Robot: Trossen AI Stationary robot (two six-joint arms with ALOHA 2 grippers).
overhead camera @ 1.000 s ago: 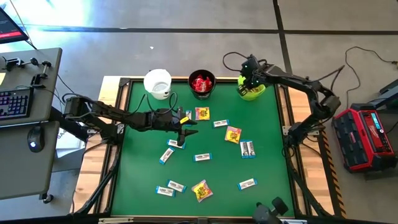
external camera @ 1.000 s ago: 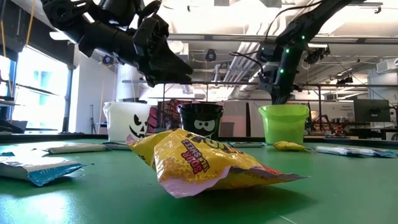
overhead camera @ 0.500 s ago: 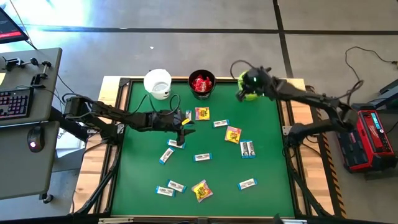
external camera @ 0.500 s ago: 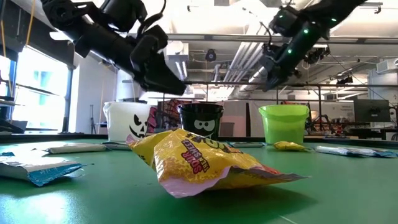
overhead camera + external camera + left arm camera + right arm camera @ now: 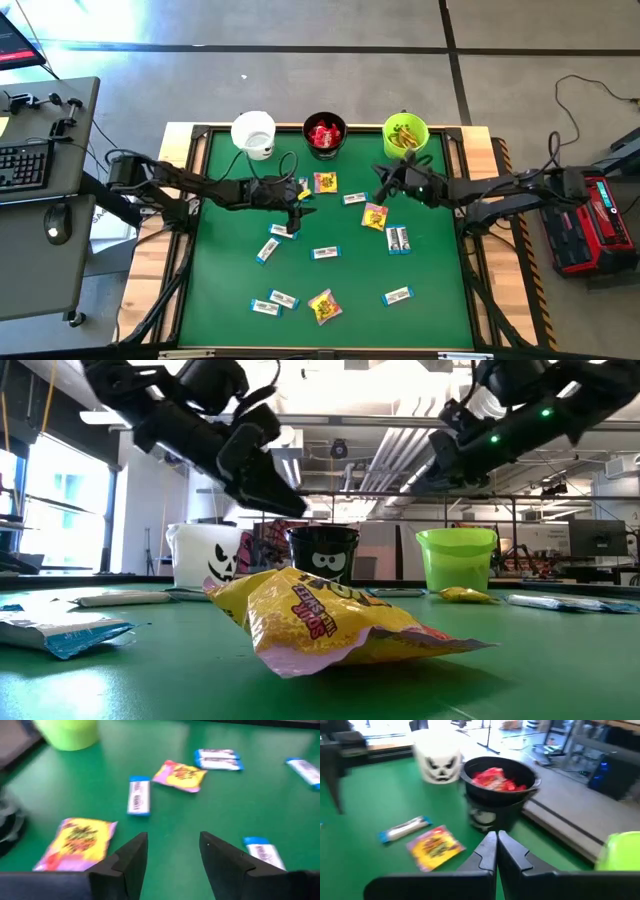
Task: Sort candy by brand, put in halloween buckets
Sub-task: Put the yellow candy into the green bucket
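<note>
Along the table's far edge: white bucket (image 5: 253, 132), black bucket (image 5: 324, 134) holding red candy, green bucket (image 5: 405, 135). Mid-table, left gripper (image 5: 300, 207), fingers apart; right gripper (image 5: 382, 184), fingers together, empty. Loose candy (image 5: 324, 305) scattered.

Robotics lab: exposed ceiling ducts (image 5: 380, 455), keyboard desk (image 5: 45, 190).
</note>
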